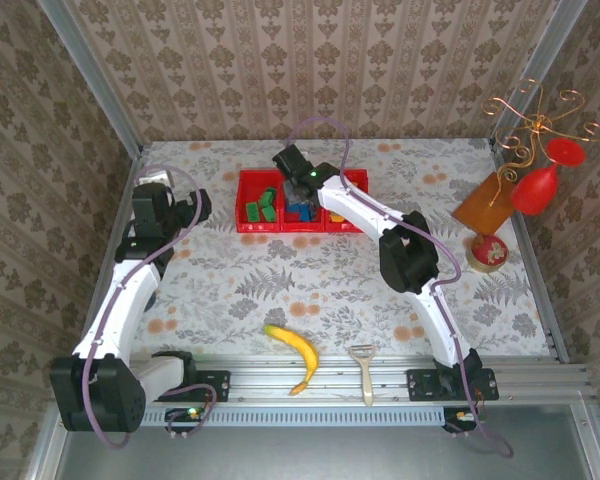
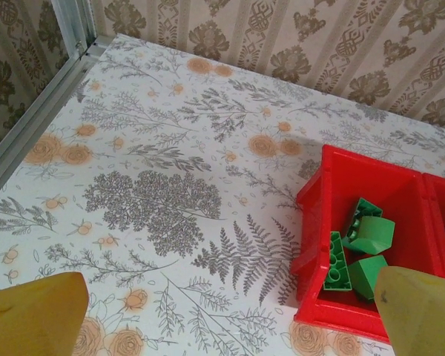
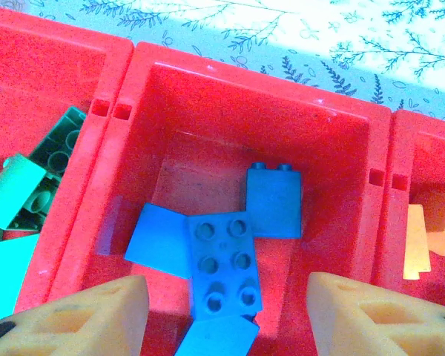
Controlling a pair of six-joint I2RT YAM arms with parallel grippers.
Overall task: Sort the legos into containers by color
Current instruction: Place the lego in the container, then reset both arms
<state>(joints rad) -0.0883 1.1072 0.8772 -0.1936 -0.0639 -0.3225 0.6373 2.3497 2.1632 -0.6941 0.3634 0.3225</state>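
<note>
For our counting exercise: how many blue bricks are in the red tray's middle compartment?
4. The studded brick lies centrally; the smooth brick touches its left side; the upright brick stands behind, to its right; the nearest brick lies at the bottom edge. Others may be hidden.

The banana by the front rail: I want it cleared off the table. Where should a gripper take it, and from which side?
Grip the banana at its thick middle bend, probably from straight above, jaws closing across its width. It lies flat on its side on the table, and both ends taper.
</note>
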